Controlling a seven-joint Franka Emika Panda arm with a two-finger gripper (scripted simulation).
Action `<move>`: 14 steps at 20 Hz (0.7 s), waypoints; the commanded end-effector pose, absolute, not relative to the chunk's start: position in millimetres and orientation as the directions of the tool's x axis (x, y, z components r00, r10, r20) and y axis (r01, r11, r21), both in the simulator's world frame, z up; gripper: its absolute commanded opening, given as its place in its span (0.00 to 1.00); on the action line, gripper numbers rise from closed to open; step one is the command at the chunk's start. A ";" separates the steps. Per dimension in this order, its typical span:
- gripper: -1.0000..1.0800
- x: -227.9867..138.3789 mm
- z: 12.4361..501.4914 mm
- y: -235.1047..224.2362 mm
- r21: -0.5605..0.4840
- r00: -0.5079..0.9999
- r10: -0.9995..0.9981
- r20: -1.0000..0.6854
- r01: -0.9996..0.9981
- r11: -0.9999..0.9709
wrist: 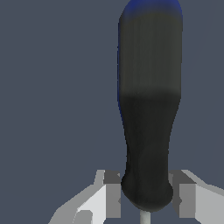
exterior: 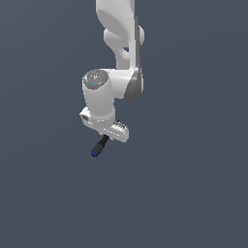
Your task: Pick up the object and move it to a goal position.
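A flat dark grey-blue surface (exterior: 193,193) fills both views, plain and unmarked. Against it in the exterior view stands the white Panda arm (exterior: 118,29), coming in from twelve o'clock and bending down through a grey-capped joint toward the middle of the picture. Its wrist ends in the white pincer (exterior: 112,137), which sits just below the centre of that view, tilted so that its lower edge slopes toward four o'clock.

From beneath the pincer the screwdriver (exterior: 100,146) sticks out toward seven o'clock, its black handle leading to a blue end cap at the far tip. It is far smaller than the pincer that carries it.

In the wrist view the screwdriver (wrist: 148,118) looms large: the black handle runs away from the camera with the blue cap at its far end, and a sliver of thin pale shaft shows at its near end. The pincer (wrist: 146,199) is closed on it, one grey finger pad (wrist: 113,192) pressed against each side of the handle's rounded base, near where the shaft begins.
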State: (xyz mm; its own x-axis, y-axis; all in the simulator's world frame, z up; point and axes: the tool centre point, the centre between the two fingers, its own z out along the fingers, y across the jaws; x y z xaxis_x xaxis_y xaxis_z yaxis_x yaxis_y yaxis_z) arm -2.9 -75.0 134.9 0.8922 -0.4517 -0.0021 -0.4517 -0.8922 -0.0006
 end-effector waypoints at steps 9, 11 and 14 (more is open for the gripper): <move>0.00 -49.0 219.2 -62.6 -0.001 0.892 -0.452 0.000 -0.452 -0.892; 0.00 -56.2 232.9 -60.7 -0.001 0.892 -0.452 0.000 -0.452 -0.892; 0.00 -65.3 250.9 -58.1 0.000 0.892 -0.452 0.000 -0.452 -0.892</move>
State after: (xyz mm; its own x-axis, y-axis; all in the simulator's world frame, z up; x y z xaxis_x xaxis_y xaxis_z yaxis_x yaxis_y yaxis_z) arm -60.3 -59.4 241.4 0.8922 -0.4517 -0.0004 -0.4517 -0.8922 -0.0004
